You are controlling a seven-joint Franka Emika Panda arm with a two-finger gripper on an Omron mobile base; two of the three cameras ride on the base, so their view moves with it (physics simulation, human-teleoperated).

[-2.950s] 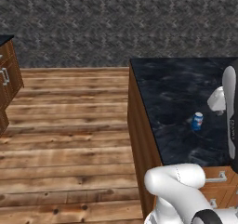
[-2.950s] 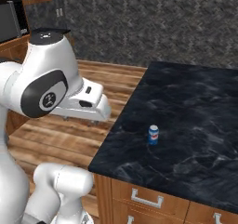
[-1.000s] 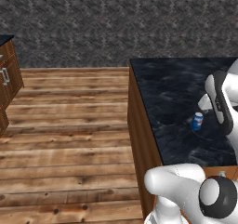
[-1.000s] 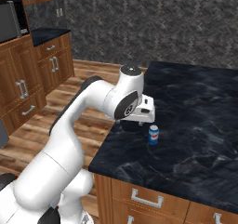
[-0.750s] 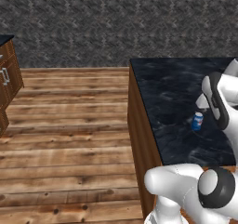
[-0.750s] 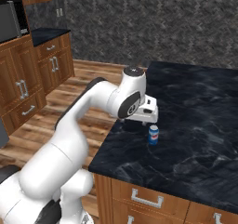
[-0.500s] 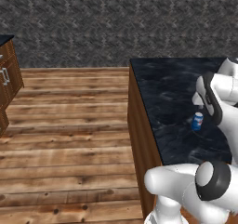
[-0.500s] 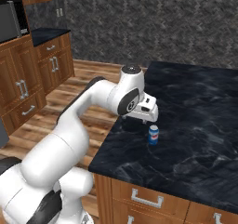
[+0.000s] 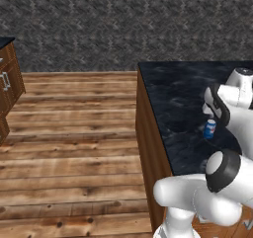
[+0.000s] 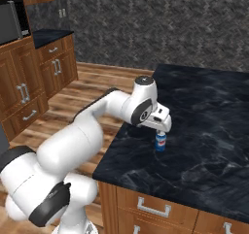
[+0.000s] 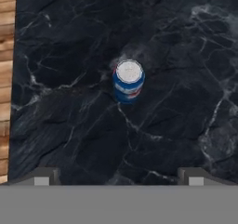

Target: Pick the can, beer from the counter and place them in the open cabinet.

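Blue soda can [image 11: 128, 81]: upright on black marble bench [image 11: 186, 102]. Hand [image 11: 118, 176]: above bench, short of can, fingers spread wide, holding nothing.

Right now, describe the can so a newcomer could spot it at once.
Find the black marble-look counter. Near its floor-side edge, just ahead of the open end effector, stands the can: small, upright, blue with a white-red logo and silver top, nothing else near it.

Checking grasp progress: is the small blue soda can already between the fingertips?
No, the small blue soda can stands free on the black counter.
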